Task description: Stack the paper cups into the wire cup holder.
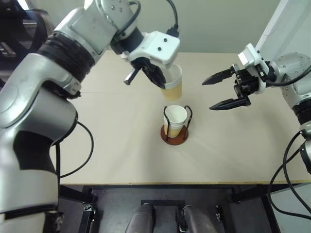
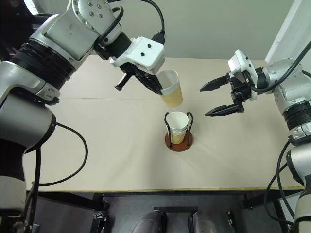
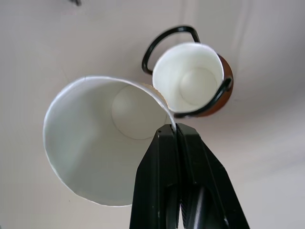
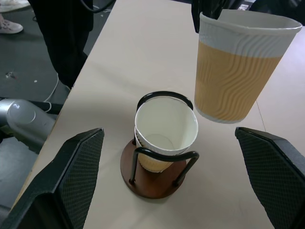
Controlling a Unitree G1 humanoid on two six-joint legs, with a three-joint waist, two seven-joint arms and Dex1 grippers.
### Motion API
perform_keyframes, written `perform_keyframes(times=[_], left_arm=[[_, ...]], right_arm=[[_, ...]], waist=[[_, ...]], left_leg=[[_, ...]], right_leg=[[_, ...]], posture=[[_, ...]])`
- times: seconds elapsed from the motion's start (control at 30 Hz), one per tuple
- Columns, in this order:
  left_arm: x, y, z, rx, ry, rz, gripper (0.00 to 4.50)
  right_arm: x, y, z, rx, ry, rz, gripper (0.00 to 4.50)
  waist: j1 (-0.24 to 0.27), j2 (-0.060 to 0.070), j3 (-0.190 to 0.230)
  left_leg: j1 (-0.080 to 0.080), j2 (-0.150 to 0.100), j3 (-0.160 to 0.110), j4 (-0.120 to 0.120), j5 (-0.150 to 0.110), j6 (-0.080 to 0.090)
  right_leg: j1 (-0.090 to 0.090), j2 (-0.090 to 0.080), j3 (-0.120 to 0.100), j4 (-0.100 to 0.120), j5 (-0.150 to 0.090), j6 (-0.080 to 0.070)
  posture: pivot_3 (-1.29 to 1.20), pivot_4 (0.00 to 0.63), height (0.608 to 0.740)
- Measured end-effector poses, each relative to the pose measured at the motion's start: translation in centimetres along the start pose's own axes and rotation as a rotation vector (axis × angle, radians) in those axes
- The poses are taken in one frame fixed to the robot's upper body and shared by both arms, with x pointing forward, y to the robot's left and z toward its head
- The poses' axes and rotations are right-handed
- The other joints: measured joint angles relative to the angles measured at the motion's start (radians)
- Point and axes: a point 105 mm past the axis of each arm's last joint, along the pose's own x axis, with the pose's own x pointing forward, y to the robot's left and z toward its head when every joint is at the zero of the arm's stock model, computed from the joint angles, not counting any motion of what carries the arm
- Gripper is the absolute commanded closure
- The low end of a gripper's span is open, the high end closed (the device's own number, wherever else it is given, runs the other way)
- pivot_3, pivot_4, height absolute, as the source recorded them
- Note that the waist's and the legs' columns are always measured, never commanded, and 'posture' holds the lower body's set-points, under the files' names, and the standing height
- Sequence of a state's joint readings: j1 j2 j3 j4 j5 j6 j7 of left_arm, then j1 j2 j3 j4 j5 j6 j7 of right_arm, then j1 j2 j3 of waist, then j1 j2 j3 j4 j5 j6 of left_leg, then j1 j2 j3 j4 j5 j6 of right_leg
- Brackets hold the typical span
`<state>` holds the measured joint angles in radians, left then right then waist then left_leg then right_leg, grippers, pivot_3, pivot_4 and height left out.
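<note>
While our left gripper (image 1: pixel 156 75) pinches one paper cup (image 1: pixel 173 83) by its rim wall, fingers pressed together on it, we log the cup as airborne, tilted, mouth up, at about 11 o'clock above the wire cup holder (image 1: pixel 175 127) on the desk (image 1: pixel 116 145). We judge it held so for nesting into the stack seated in the holder (image 2: pixel 178 124). Our right gripper (image 1: pixel 222 91), spread wide and empty, hovers at 2 o'clock of the holder, well apart, likely keeping clear.
</note>
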<state>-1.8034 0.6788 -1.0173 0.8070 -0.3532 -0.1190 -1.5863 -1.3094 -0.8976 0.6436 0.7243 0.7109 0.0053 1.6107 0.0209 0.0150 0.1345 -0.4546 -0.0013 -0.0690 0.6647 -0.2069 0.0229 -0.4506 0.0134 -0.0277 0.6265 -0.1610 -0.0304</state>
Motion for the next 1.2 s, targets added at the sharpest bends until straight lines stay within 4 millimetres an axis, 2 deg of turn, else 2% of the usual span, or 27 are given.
perform_keyframes(times=[0.27,0.53,1.2], left_arm=[[0.7,-0.3,1.4,0.028,-0.046,-0.031,4.45],[2.5,-2.0,0.9,-0.008,-0.081,-0.102,4.45],[3.8,-2.4,0.6,-0.007,-0.074,-0.124,4.45]], right_arm=[[-0.1,0.0,-0.1,-0.003,0.010,-0.003,0.00],[-0.2,0.0,-0.1,-0.003,0.012,-0.005,0.00],[-0.2,0.0,0.0,-0.024,0.014,-0.005,0.00]], waist=[[0.003,0.000,0.000],[0.003,0.000,0.000],[0.004,0.000,0.000]], left_leg=[[0.000,0.000,0.001,0.001,0.000,0.000],[0.000,0.000,0.001,0.002,0.000,0.000],[0.001,0.000,0.000,0.002,0.000,0.001]], right_leg=[[0.000,0.000,0.000,0.000,0.000,0.001],[0.001,0.000,0.000,0.001,0.001,0.001],[0.001,0.000,0.000,0.001,0.001,0.001]], posture=[[0.00,0.150,0.740],[0.00,0.150,0.740],[0.00,0.150,0.740]])
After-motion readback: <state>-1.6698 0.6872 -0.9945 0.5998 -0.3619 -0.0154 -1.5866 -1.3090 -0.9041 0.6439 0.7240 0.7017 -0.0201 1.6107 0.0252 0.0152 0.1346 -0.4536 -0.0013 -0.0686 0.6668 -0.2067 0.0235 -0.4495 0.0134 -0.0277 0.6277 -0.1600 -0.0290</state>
